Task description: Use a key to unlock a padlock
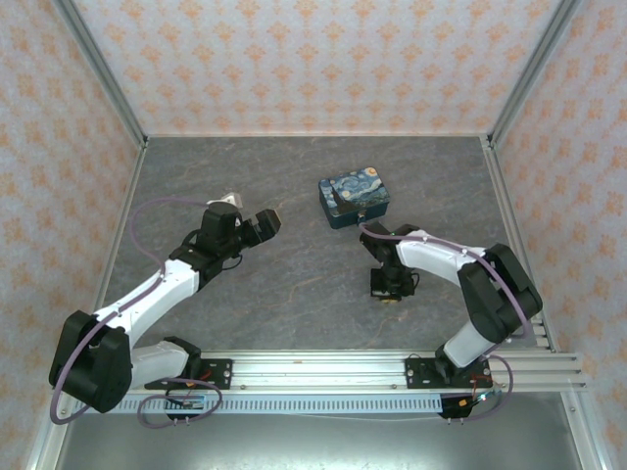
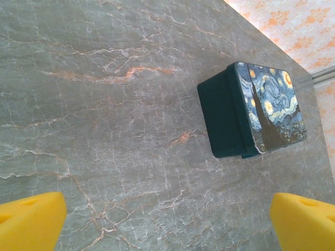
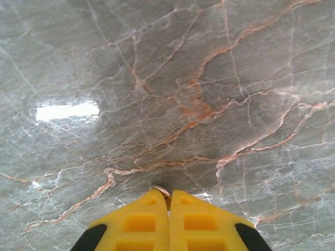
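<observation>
My right gripper points down at the marble table, its yellow fingers pressed together. A thin curved metal ring pokes out at their tips, touching the tabletop; I cannot tell if it belongs to the key. In the top view the right gripper sits low over the table, just in front of the tin. The padlock is at the front of the tin, partly hidden by the right arm. My left gripper hovers left of centre, and its yellow fingertips stand wide apart with nothing between them.
A blue-and-yellow swirl-printed tin box lies at the middle back of the table, and in the left wrist view the tin is ahead to the right. Patterned walls and metal posts enclose the table.
</observation>
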`<state>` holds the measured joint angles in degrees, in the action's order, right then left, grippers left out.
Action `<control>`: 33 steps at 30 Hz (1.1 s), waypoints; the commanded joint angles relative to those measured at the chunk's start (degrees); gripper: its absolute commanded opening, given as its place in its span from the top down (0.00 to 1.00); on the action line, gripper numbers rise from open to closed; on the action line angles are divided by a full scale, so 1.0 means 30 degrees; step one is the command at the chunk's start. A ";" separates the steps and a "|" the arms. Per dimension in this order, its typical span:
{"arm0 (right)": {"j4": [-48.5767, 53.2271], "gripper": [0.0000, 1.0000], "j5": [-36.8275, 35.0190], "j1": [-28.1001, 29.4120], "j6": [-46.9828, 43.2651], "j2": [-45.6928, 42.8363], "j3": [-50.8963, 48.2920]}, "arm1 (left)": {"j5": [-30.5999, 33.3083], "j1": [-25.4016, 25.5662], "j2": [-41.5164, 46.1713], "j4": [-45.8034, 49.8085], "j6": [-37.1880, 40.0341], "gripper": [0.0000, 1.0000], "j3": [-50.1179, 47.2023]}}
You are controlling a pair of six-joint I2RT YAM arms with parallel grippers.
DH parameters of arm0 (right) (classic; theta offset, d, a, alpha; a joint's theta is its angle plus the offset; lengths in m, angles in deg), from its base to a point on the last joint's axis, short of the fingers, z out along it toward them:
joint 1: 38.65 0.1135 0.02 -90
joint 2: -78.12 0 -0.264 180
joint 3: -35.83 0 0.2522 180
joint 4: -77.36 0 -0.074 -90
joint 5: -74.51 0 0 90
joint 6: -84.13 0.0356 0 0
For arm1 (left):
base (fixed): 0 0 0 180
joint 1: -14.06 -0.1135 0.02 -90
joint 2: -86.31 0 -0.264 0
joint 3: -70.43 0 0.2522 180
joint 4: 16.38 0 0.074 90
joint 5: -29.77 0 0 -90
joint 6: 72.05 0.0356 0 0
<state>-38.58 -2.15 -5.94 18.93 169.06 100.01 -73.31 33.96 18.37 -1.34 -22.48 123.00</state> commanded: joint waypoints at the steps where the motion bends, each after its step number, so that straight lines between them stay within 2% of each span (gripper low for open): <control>1: -0.0056 0.98 -0.0344 0.0065 -0.0093 -0.0009 -0.0369 | 0.0252 0.0163 -0.0003 0.0614 0.0653 0.00 0.0683; 7: -0.1091 1.00 0.0298 0.0065 0.0269 -0.1765 -0.0413 | -0.0330 0.0160 0.0573 0.0213 0.0994 0.00 0.0950; 13: -0.3863 1.00 0.1916 0.0063 0.1237 -0.4662 -0.0194 | -0.1761 0.0190 0.1209 -0.0945 0.0196 0.00 0.1225; 18: -0.7455 1.00 0.2802 0.0078 0.2201 -0.7377 -0.0231 | -0.3130 0.0323 0.1204 -0.2285 -0.1556 0.02 0.1767; 22: -1.1716 1.00 0.3204 0.0070 0.2859 -0.9364 -0.0950 | -0.3926 0.0680 0.0776 -0.3253 -0.3252 0.03 0.2505; 24: -1.3607 1.00 0.3163 0.0083 0.2318 -1.0072 -0.1379 | -0.4409 0.0749 0.0332 -0.3036 -0.4365 0.04 0.3185; 27: -1.5012 1.00 0.1852 0.0134 0.0150 -1.1124 -0.1646 | -0.5298 0.0855 -0.0466 -0.2919 -0.6610 0.06 0.4321; 33: -1.7925 1.00 0.0075 0.0403 -0.4621 -1.1958 -0.1987 | -0.5601 0.1174 -0.1615 -0.0761 -1.2647 0.09 0.6181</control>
<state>-84.15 1.87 -5.44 13.93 133.93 94.74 -88.00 36.82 14.35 -7.27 -48.29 138.69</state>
